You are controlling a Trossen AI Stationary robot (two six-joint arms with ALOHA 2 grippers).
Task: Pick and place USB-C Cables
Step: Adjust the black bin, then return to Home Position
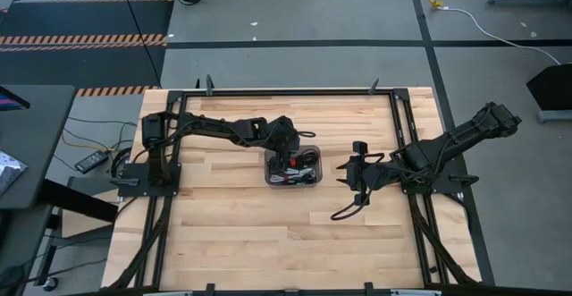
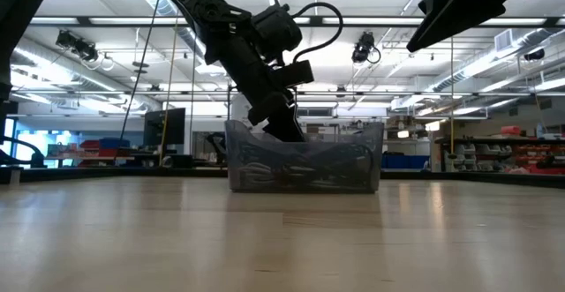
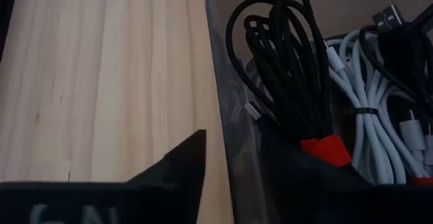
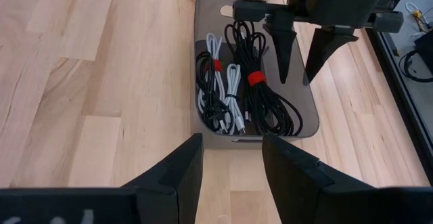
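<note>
A translucent grey tray near the table's middle holds several coiled USB-C cables. They include a black bundle with a red band, a white one with a red band and a plain white one. My left gripper is open above the tray's far-side wall. One finger reaches inside the tray beside the black bundle, and the other finger stands outside over the wood. My right gripper is open and empty, right of the tray and pointing at it. My left gripper straddles the tray wall from above, slanting down. Its inner finger stands right by the black bundle's red-banded end. Whether that finger touches the bundle or the wall, I cannot tell. The bundle lies in the tray.
Bare wood surrounds the tray on all sides. A black frame runs along the table's edges. A dark cord curves below my right gripper; whether it lies on the table does not show.
</note>
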